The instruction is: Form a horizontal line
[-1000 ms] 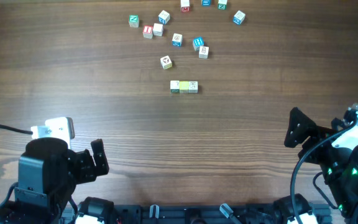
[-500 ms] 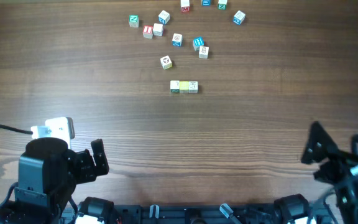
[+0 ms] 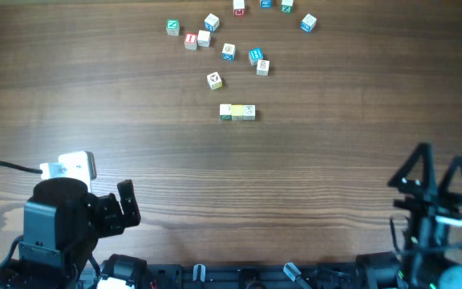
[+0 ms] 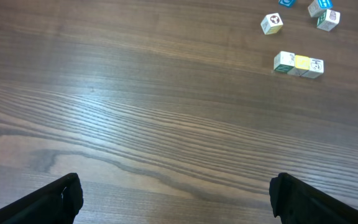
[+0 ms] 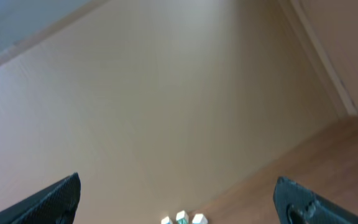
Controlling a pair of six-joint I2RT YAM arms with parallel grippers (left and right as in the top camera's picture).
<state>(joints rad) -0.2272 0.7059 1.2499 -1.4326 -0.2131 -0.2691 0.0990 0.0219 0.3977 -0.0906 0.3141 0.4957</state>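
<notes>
horizontal line (image 3: 237, 112) sits mid-table, a bit above centre in the overhead view. Three cubes edge to edge: whitish cube with a green mark (image 3: 225, 112) on the left, pale yellow cube (image 3: 237, 111) in the middle, white cube (image 3: 249, 112) on the right. Faces touch and the row runs parallel to the table's near edge.

Nearest loose cube (image 3: 214, 80) is just up-left of the row and apart from it. The other scattered cubes (image 3: 228, 51) spread further back toward the far edge, and some are cut by the top of the frame.

Room: a wide band of bare table (image 3: 335, 160) lies between the row and both arms. Bare wood also runs to the left and right of the row, out to the frame sides.

left gripper (image 3: 127, 202) is parked at the near-left edge, well apart from the row, with its jaws spread wide over bare wood. Its wrist view puts the row in the upper right (image 4: 298, 64), with both fingertips in the bottom corners. A white module (image 3: 70, 166) sits on that arm, and a cable (image 3: 6, 164) runs off the left edge.

right gripper (image 3: 438, 170) is at the near-right corner, also spread wide and gripping nothing, well apart from the row. Its wrist camera is tilted up: mostly a plain beige surface, a strip of wood at lower right, and a few cube tops (image 5: 180, 218) at the bottom edge. I can't tell which cubes those are.
</notes>
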